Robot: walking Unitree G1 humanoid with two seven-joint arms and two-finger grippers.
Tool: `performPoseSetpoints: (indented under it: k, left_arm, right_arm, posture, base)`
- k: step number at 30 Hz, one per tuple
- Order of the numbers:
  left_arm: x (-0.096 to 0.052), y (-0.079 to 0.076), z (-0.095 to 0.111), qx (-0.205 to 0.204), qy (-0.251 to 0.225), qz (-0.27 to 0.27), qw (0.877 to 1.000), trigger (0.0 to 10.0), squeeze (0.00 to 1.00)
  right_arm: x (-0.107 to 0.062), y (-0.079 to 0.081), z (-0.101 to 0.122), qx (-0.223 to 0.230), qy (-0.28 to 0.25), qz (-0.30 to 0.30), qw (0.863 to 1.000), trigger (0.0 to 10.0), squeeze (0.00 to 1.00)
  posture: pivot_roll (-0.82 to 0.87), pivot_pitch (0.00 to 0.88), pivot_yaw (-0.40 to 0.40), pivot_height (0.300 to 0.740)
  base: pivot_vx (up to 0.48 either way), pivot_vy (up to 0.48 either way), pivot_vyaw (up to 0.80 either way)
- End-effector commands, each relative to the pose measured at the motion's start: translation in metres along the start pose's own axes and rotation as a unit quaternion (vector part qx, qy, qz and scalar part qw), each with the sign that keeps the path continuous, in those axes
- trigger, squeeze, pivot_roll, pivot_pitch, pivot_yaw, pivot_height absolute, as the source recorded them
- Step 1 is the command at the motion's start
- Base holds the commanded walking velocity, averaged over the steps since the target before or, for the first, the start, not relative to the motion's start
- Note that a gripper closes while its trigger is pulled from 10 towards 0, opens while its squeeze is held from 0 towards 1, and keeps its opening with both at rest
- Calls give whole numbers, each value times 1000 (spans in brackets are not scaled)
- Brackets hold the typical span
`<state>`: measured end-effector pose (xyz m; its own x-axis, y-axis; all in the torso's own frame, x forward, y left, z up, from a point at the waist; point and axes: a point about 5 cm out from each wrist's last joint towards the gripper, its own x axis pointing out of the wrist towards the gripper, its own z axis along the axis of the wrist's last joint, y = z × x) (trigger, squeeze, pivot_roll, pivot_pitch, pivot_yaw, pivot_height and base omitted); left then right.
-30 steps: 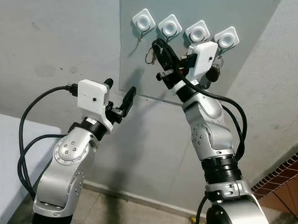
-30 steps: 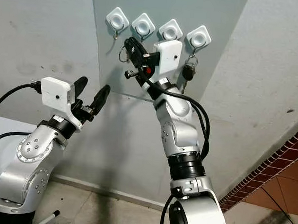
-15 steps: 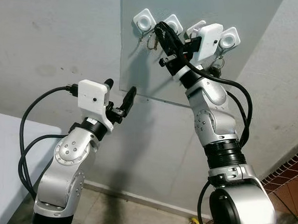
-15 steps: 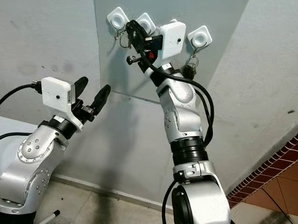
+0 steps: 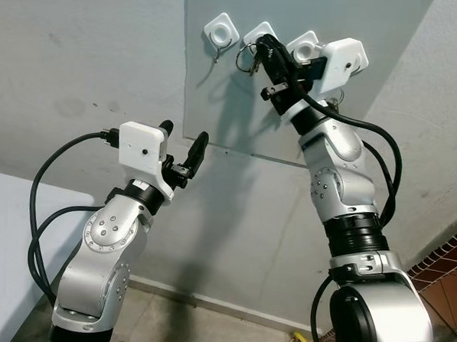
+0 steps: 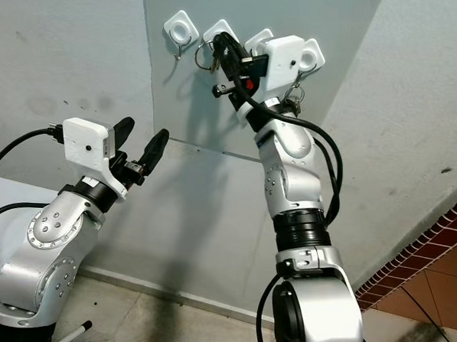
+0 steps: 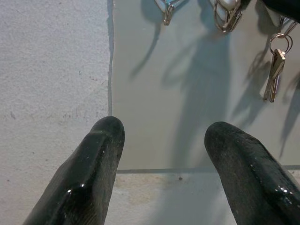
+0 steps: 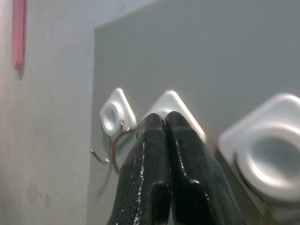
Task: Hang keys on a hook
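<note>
Before you stands a pale grey wall [image 5: 81, 64] with a smooth grey panel [image 5: 216, 109] fixed to it, and along the top of that panel runs a row of four white square hook mounts. Your right arm reaches up across the panel, its white wrist camera housing covering the mounts at the right end. Your left arm is raised lower down, well below the hooks, and your left gripper [image 5: 182, 147] points at the panel's lower edge with its fingers [image 7: 96, 164] spread apart and nothing between them.

Your right gripper [image 5: 267, 56] sits just at the second hook mount [image 5: 259, 33] from the left, fingers pressed together around a thin metal key ring [image 5: 244, 58]. The ring sticks out to the left of the fingertips, just below and beside that mount; you cannot tell whether it is on the hook. The leftmost mount [image 5: 220, 29] carries an empty metal hook [image 5: 217, 57].

In the left wrist view, a silver key [image 7: 273, 75] hangs from its own ring farther along the panel.
</note>
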<state>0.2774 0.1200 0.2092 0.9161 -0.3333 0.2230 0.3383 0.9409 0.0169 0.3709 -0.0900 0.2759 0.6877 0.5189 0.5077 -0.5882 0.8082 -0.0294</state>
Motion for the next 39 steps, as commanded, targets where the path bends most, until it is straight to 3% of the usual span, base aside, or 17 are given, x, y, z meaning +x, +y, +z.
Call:
performPoseSetpoints:
  k: [1, 9, 17, 39]
  left_arm:
    - [-1, -2, 3, -2, -3, -7, 1000, 10000, 0]
    - [-1, -1, 3, -4, -3, -7, 1000, 10000, 0]
    - [0, -2, 4, -6, -3, -8, 1000, 10000, 0]
    - [0, 0, 4, -10, -2, -1, 1000, 10000, 0]
  right_arm:
    - [-3, -5, 6, -9, -9, -7, 1000, 10000, 0]
    - [-7, -6, 5, -11, -4, -8, 1000, 10000, 0]
    - [-21, 7, -5, -26, 19, 42, 999, 10000, 0]
    - [-25, 8, -9, -30, 45, 58, 997, 10000, 0]
  posture:
    - [-35, 0, -70, 732]
    - [-36, 0, -69, 732]
    - [-34, 0, -67, 732]
    - [-33, 0, -71, 732]
  base:
    - [0, 0, 0]
    - [0, 0, 0]
    - [0, 0, 0]
    - [0, 0, 0]
